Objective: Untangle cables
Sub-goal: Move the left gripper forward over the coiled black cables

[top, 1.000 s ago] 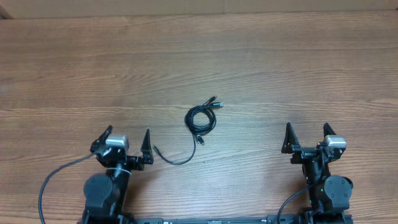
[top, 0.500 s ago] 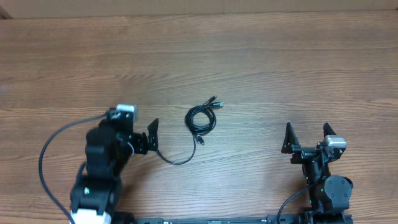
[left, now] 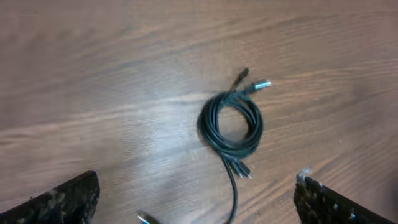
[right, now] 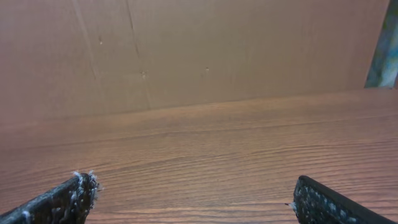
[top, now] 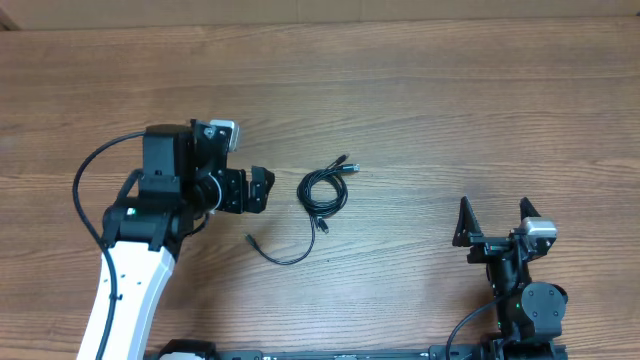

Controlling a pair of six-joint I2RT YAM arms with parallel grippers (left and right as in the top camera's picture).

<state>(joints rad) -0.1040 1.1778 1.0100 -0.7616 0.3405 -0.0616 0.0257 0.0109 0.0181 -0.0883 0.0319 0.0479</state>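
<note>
The cables (top: 305, 192) lie mid-table as a small black coil with silver-tipped plugs at its upper right. One strand trails down and left to a loose plug (top: 250, 240). My left gripper (top: 262, 189) hovers open just left of the coil, tilted down at it. In the left wrist view the cables (left: 208, 127) sit ahead of the left gripper (left: 196, 196), with the trailing strand running between the spread fingers and nothing held. My right gripper (top: 493, 210) rests open at the front right, far from the cables. In its own view the right gripper (right: 193, 196) holds nothing.
The wooden table (top: 450, 110) runs back to a brown cardboard wall (right: 217, 50). The left arm's thick black cord (top: 85, 185) loops out to the left of the arm.
My left arm has swung forward and right, ending beside the coil. The right arm and the cables have not moved.
</note>
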